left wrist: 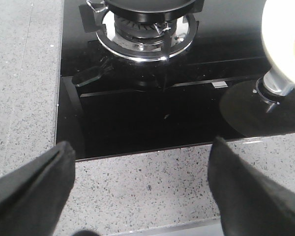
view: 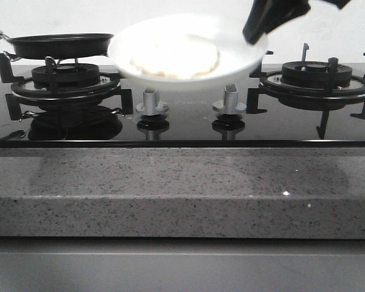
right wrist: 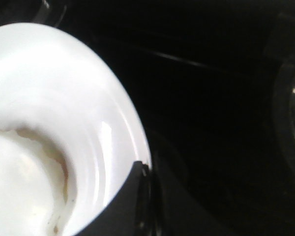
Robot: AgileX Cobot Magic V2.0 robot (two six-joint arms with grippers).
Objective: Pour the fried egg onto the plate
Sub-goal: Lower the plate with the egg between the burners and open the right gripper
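- The right gripper (view: 258, 30) comes in from the upper right in the front view and pinches the plate (view: 237, 58) at its right rim, holding it in the air above the hob, tilted toward the camera.
- In the right wrist view the gripper's dark fingers (right wrist: 123, 206) close over the plate's (right wrist: 64, 98) rim, one on the inner wall.
- The egg (view: 175, 59) lies inside the plate, near its middle; the right wrist view shows its browned edge (right wrist: 24, 187) against the white.
- The left gripper (left wrist: 142, 191) hangs over the stone counter (left wrist: 152, 172) at the hob's front edge, fingers spread wide, holding and touching nothing.
- The front view shows the pan (view: 59, 44) sitting on the left burner (view: 64, 82), just left of the plate, and the right burner (view: 316, 79) bare.
- The two knobs (view: 152, 100) stand below the plate in the front view.
- The left wrist view alone shows one knob (left wrist: 275, 88) from above, partly under the plate's underside (left wrist: 285, 39).
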